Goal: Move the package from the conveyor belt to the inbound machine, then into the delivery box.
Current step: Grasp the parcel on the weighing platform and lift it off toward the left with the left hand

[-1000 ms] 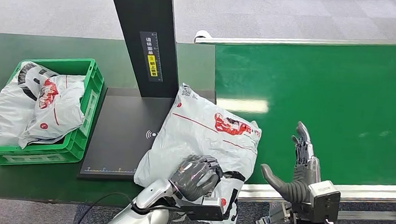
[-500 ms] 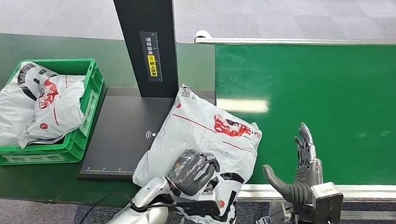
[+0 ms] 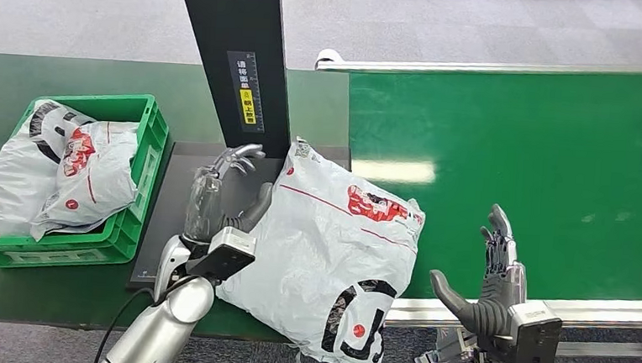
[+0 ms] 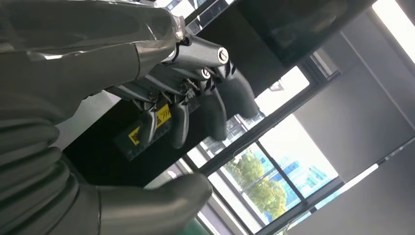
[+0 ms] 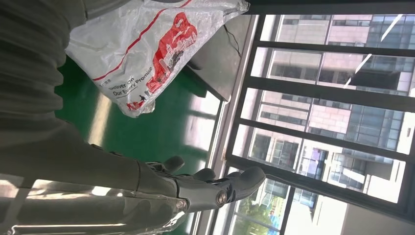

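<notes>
While the package (image 3: 330,249) lies half across the inbound machine's black scan plate (image 3: 193,224) and half over the conveyor belt (image 3: 520,177), with its lower corner hanging off the near edge of the surface, no hand holds it.

Item 1, package: grey plastic mailer with red print, soft and crumpled; its upper corner lies at the foot of the machine's black column (image 3: 237,58).

Item 2, left hand (image 3: 220,194): upright over the scan plate just beside the package's left edge, fingers apart, holding nothing; whether it touches the bag cannot be told.

Item 3, right hand (image 3: 489,276): open, palm facing the package, at the belt's near rail (image 3: 596,309), apart from the bag.

Item 4, delivery box (image 3: 138,158): green crate to the left of the plate, already heaped with similar mailers.

Handling judgement: the step in hand appears to be taking the bag up off the plate for the crate. A soft bag is likely to sag and slip, so the grip wants a good gather of plastic near the middle or the left edge, not a loose corner. The lift should clear the crate wall, and the release is best made over the lower part of the heap, lest the bag slide off.
</notes>
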### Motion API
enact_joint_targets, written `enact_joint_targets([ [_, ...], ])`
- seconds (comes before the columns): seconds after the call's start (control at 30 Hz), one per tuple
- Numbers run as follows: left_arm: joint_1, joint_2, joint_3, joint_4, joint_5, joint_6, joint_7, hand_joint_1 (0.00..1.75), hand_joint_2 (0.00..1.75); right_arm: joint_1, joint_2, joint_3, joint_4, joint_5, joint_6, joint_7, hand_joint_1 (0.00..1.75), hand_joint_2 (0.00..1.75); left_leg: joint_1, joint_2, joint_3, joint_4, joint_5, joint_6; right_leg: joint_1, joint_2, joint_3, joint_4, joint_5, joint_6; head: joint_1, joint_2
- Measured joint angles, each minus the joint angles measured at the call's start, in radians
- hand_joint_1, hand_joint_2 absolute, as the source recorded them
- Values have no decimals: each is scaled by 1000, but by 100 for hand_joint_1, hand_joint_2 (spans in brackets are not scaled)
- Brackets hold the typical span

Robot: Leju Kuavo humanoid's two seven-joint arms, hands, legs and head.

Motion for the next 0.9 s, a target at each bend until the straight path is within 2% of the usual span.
enact_joint_targets([
  [0.27, 17, 12, 24, -41, 31, -14, -19, 0, 175, -11, 1, 0, 8, -2, 0, 0, 0, 175, 0, 0, 0, 0, 0, 0, 0, 0, 0, 0, 0, 0, 0, 0],
  [0.57, 50, 18, 22, -83, 27, -79, -28, 0, 175, -25, -7, 6, 32, -10, 0, -7, 0, 175, 0, 0, 0, 0, 0, 0, 0, 0, 0, 0, 0, 0, 0, 0],
  [0.9, 51, 24, -28, -83, -10, -153, -25, 0, 175, -37, -17, 17, 53, -16, 0, -7, 0, 175, 0, 0, 0, 0, 0, 0, 0, 0, 0, 0, 0, 0, 0, 0],
])
